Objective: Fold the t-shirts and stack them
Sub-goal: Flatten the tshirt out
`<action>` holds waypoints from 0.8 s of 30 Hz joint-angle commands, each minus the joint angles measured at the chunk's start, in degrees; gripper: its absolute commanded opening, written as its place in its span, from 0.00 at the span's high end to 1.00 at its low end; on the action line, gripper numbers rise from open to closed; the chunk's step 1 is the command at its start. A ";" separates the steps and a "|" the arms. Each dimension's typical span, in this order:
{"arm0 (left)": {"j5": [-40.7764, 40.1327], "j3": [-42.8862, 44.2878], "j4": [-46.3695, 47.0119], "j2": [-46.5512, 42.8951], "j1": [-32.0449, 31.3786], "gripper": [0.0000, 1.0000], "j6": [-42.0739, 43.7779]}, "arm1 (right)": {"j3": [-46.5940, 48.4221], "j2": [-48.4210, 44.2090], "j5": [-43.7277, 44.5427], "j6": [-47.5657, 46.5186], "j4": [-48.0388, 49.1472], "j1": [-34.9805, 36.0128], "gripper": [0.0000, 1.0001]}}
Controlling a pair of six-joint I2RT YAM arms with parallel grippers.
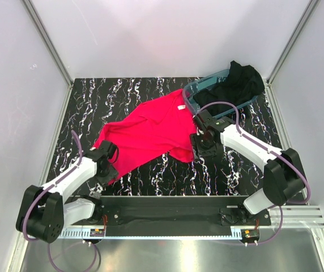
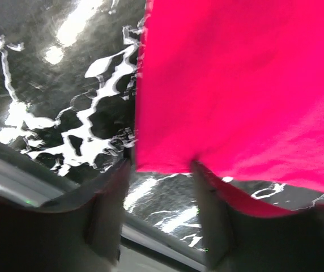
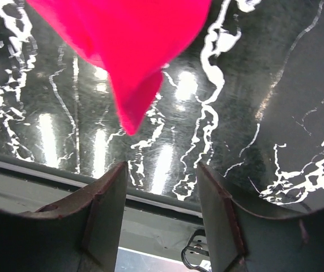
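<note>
Left gripper (image 1: 106,156) low at the near left corner of the pinkish-red t-shirt (image 1: 150,133), jaws spread. From the left wrist, same shirt (image 2: 241,85) fills the upper right, its edge running down to the fingertips (image 2: 122,170); cloth lies against the right-hand finger, wide gap between the two, no pinch to be seen. Right gripper (image 1: 203,143) just beside the shirt's near right corner, jaws also spread, nothing between them. From the right wrist, a pointed corner of red cloth (image 3: 128,39) ends short of the fingers (image 3: 108,187), clear of both, bare marbled table (image 3: 264,85) under the gap. Shirt itself spread mostly flat and set diagonally across the middle of the black, white-veined table (image 1: 224,175), small white label at the collar toward the far right, some wrinkling along the near edge. Far corner of the shirt close to the teal tub (image 1: 191,93); touching or not, cannot tell. Black t-shirt (image 1: 238,82) bunched in that tub at the far right corner, part of it hanging over the far rim. Both arms angled inward toward the red shirt.
</note>
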 commanded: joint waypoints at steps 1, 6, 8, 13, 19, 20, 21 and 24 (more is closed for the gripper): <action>-0.98 0.24 3.20 2.52 -0.17 0.58 -1.42 | -1.16 -1.92 -0.92 1.16 1.58 -1.61 0.41; -2.99 2.08 3.73 1.47 -0.17 0.88 0.25 | -3.26 -0.34 -6.36 1.52 8.07 -2.76 0.42; -3.52 2.43 3.82 1.30 -0.17 0.99 1.22 | -4.14 0.54 -9.97 2.21 11.94 -2.76 0.42; -5.02 4.80 2.24 1.12 -0.17 1.00 2.80 | -5.11 1.24 -13.32 2.13 17.39 -2.76 0.37; -7.83 8.40 -1.37 -1.60 -0.17 1.00 4.82 | -0.38 8.44 -5.42 -1.20 13.46 -2.84 0.44; -8.44 10.24 -1.98 -2.74 -0.17 1.00 5.26 | 1.02 9.15 -4.80 -2.43 12.75 -2.84 0.62; -8.80 11.13 -2.25 -3.27 -0.17 1.00 6.39 | 1.56 9.50 -4.01 -2.61 12.05 -2.93 0.72; -9.68 15.52 -3.39 -5.47 -0.17 1.00 9.38 | 4.02 8.02 0.38 -3.14 7.93 -3.81 0.95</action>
